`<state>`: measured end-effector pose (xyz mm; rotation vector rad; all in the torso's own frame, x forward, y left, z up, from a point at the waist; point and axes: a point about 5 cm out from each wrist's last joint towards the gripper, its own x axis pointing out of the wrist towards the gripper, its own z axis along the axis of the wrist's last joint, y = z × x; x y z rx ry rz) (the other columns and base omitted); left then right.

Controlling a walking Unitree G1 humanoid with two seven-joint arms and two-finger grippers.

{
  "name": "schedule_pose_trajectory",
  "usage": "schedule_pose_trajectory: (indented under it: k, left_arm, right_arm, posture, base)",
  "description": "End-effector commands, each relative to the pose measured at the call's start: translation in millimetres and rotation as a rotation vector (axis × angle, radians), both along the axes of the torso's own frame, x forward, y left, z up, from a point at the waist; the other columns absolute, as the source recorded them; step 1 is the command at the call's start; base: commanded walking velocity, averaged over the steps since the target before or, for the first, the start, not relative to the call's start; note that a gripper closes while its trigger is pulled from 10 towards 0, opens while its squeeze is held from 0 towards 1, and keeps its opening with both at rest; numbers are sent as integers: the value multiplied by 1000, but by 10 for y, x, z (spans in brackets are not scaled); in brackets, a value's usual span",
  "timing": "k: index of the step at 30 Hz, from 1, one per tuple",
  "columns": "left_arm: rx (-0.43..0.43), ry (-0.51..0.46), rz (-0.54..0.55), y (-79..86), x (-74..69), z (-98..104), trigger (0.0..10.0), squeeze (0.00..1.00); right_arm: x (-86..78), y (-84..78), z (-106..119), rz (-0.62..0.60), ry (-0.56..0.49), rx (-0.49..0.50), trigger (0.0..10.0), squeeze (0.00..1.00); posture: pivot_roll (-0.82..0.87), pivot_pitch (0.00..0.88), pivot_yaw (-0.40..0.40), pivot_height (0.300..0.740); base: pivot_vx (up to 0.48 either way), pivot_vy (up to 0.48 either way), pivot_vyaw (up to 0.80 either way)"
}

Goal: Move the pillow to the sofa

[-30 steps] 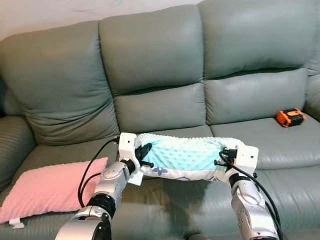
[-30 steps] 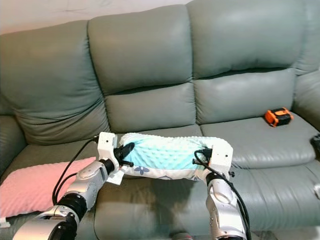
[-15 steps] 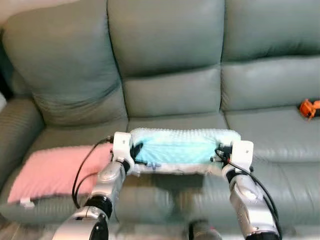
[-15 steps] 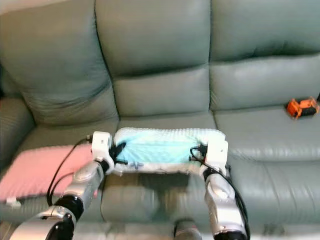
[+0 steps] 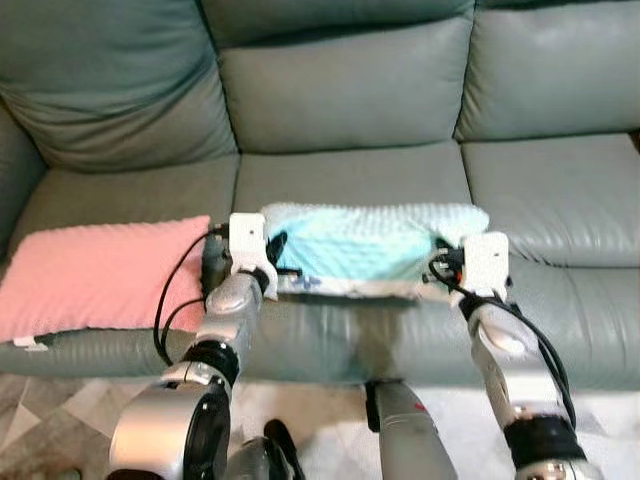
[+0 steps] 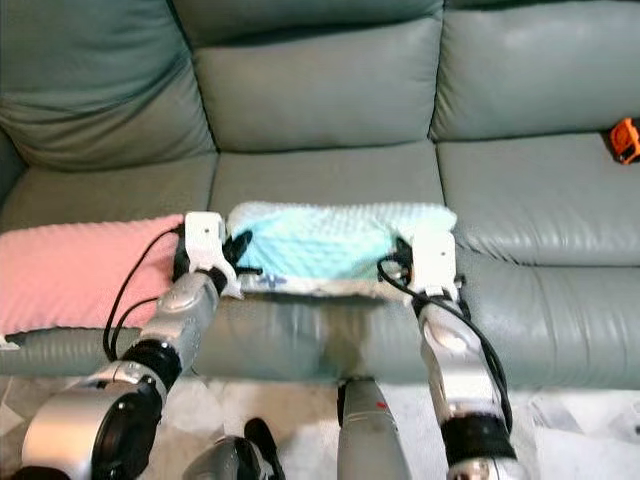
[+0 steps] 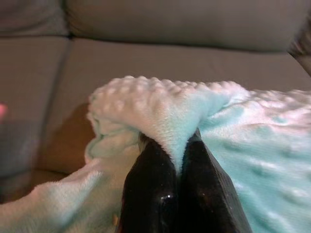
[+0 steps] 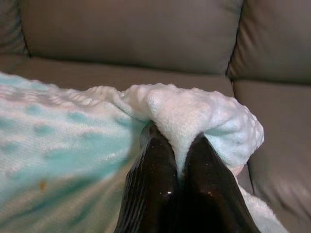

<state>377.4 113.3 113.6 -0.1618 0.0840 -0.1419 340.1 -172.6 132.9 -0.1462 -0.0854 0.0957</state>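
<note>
A light turquoise dotted pillow (image 5: pixel 365 245) is held between my two arms, low over the front of the middle seat of the grey-green sofa (image 5: pixel 350 110). My left gripper (image 5: pixel 278 258) is shut on the pillow's left end, and its fingers (image 7: pixel 155 189) pinch a fold of the fabric (image 7: pixel 170 116). At the right end my right gripper (image 5: pixel 440 268) is shut the same way, fingers (image 8: pixel 155 189) squeezing a puffed corner (image 8: pixel 204 116).
A pink pillow (image 5: pixel 100 275) lies on the left seat next to my left arm. An orange object (image 6: pixel 626 140) rests on the right seat. Pale floor (image 5: pixel 60 420) shows below the sofa's front edge.
The camera has tilted down and come nearer the sofa. The pillow now sits lower, close over the middle seat's front. Both grippers still hold its ends.
</note>
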Motion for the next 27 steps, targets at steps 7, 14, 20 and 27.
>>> schedule_pose_trajectory:
  k: [7, 14, 20, 27]
  left_arm:
    - [-22, 64, 154, 283, -98, -213, 10000, 1000]
    - [-13, 141, 168, 335, -299, -522, 10000, 1000]
    - [-12, 184, 148, 298, -430, -695, 10000, 1000]
    - [-21, 194, 108, 258, -462, -733, 10000, 1000]
  right_arm:
    - [-23, 165, -131, 61, 17, 46, 10000, 1000]
    - [-121, 186, -317, 58, 70, 61, 10000, 1000]
    - [-189, 178, -417, 46, 99, 82, 10000, 1000]
    - [-244, 203, -429, 54, 107, 99, 10000, 1000]
  posture:
    - [-334, 506, 106, 740]
    - [-332, 504, 98, 740]
    - [-327, 506, 95, 740]
    - [-315, 485, 105, 740]
  base:
    - [0, 0, 0]
    - [0, 0, 0]
    - [0, 0, 0]
    - [0, 0, 0]
